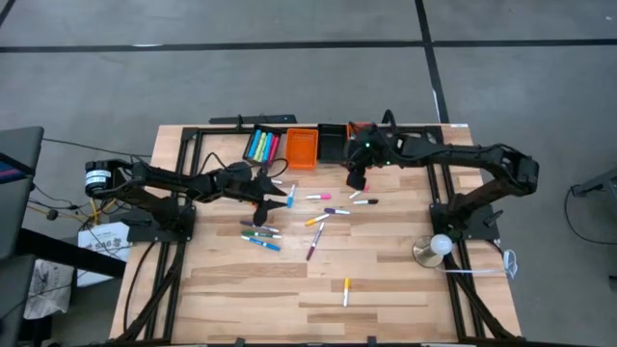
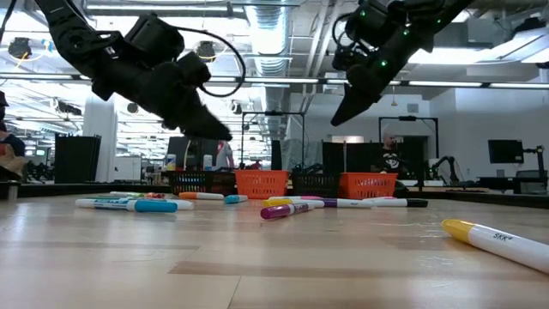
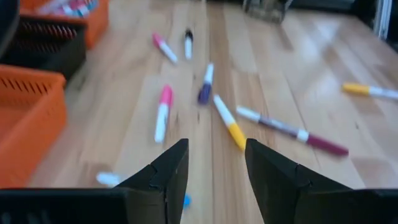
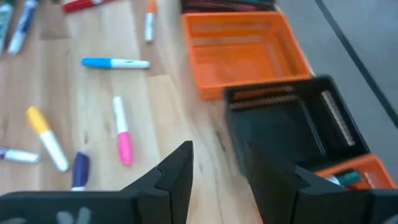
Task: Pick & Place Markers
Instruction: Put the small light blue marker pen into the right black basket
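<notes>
Several markers lie scattered on the wooden table [image 1: 386, 280], among them a pink one [image 3: 163, 112], a yellow one [image 3: 230, 124], a purple one [image 3: 205, 84] and a blue one [image 4: 115, 63]. My left gripper [image 3: 214, 162] hangs open well above the table at the left of the scatter [image 1: 273, 200], with nothing between its fingers. My right gripper [image 4: 217, 165] is open and higher up, over the table beside the black bin [image 4: 292, 118], near the far edge [image 1: 354, 181]. It holds nothing.
A row of small bins stands at the far edge: a black bin with markers [image 1: 261, 146], an orange bin [image 1: 302, 146], a black bin [image 1: 333, 145] and another orange bin [image 1: 359, 129]. A lone marker [image 1: 346, 289] lies toward the near edge. A round metal object [image 1: 434, 249] stands at the right.
</notes>
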Controlling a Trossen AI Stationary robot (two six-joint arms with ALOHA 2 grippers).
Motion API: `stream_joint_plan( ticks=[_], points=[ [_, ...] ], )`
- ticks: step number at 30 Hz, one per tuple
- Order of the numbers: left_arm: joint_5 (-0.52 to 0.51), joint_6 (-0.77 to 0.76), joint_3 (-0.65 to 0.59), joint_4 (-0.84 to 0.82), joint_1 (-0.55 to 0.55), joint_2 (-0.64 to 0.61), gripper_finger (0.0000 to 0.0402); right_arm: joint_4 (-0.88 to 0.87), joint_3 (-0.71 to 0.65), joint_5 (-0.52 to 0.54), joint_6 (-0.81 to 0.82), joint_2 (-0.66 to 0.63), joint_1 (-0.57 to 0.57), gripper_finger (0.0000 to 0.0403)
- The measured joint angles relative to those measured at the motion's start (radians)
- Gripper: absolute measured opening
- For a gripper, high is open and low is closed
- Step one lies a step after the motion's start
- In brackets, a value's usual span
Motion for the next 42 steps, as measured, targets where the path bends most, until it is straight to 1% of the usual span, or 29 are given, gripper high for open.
stream_joint_plan(
  ticks=[3,6,10,13,15,18,22,24,29,33,35,39,42],
  points=[
    [0.002,0.006,0.0,-0.044,-0.006,0.0,0.0155,0.001,0.0,0.0,-0.031,0.0,0.032,0.0139],
    [0.005,0.005,0.0,-0.047,-0.017,0.0,0.0155,0.001,0.0,0.002,-0.034,0.0,0.052,0.0138],
    [-0.019,-0.064,0.0,-0.048,-0.021,0.0,0.0155,0.001,0.0,-0.005,-0.001,0.0,0.07,0.0134],
    [-0.024,-0.105,0.0,-0.058,-0.03,0.0,0.0155,0.018,0.0,-0.056,0.068,0.006,0.094,0.0132],
    [-0.022,-0.125,0.0,-0.071,-0.058,0.0,0.0155,0.009,0.0,-0.098,0.077,0.011,0.117,0.0132],
    [-0.039,-0.135,0.0,-0.072,-0.124,0.0,0.0155,0.01,0.0,-0.105,0.079,0.011,0.162,0.0134],
    [-0.117,-0.151,0.0,-0.072,-0.236,0.0,0.0155,0.003,0.0,-0.105,0.131,0.012,0.223,0.0133],
    [-0.171,-0.187,0.0,-0.072,-0.286,0.0,0.0155,-0.018,0.0,-0.105,0.173,0.012,0.254,0.0132],
    [-0.264,-0.303,0.0,-0.096,-0.386,0.0,0.0155,-0.038,-0.02,-0.1,0.303,0.012,0.332,0.0128],
    [-0.304,-0.386,0.0,-0.09,-0.488,0.015,0.0155,-0.04,-0.064,-0.079,0.395,0.012,0.411,0.0127],
    [-0.327,-0.418,0.0,-0.054,-0.548,0.038,0.0155,-0.046,-0.081,-0.049,0.439,0.013,0.454,0.0127],
    [-0.384,-0.465,0.007,0.08,-0.645,0.118,0.0155,-0.039,-0.095,-0.008,0.545,0.012,0.541,0.0127],
    [-0.427,-0.495,0.038,0.096,-0.689,0.189,0.0155,-0.038,-0.095,0.031,0.627,0.012,0.612,0.0127]
  ],
)
